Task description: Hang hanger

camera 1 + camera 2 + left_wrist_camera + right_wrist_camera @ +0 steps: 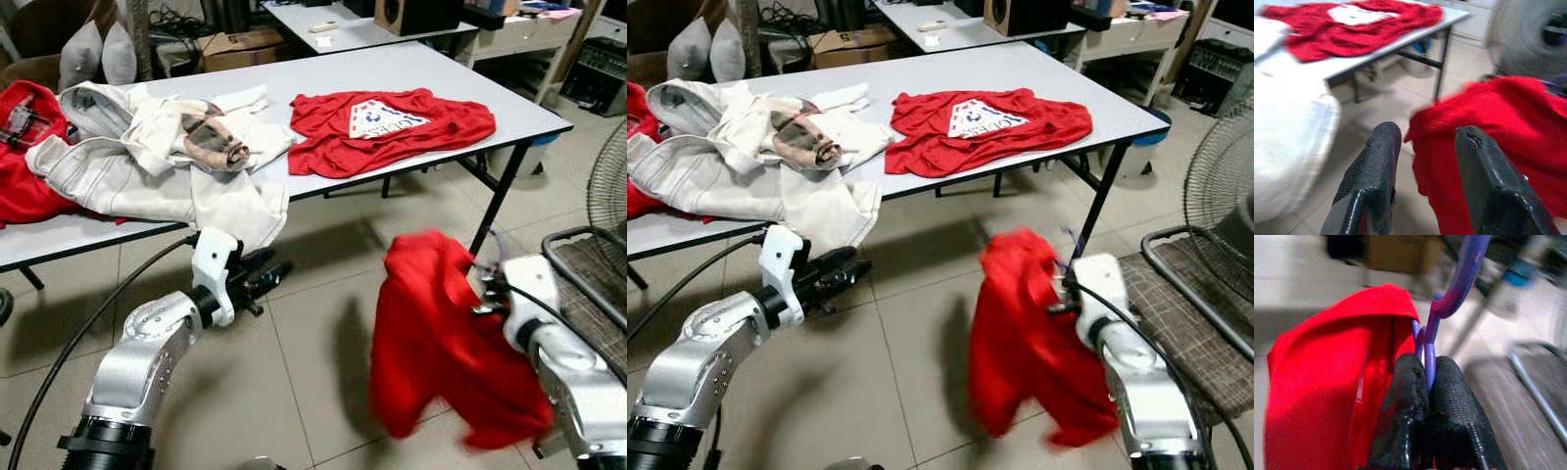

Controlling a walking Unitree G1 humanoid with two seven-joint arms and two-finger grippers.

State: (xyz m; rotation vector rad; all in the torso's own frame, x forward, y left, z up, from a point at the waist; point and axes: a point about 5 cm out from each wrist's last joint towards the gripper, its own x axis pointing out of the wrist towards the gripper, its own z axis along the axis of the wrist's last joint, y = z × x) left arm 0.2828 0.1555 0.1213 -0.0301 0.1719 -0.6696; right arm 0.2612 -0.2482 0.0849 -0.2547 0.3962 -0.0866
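Right tool (pixel 1427 382) clamped on purple hanger (pixel 1449 298) neck | red shirt (pixel 441 343) hangs soft, light, swings; keep your hold there | left tool (pixel 1425 161) apart, empty, below table (pixel 549 122) edge

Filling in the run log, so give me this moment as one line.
right end effector: shut on purple plastic hanger | red cloth shirt: hanging from it, above floor | left end effector: open, unloaded | hung: not yet
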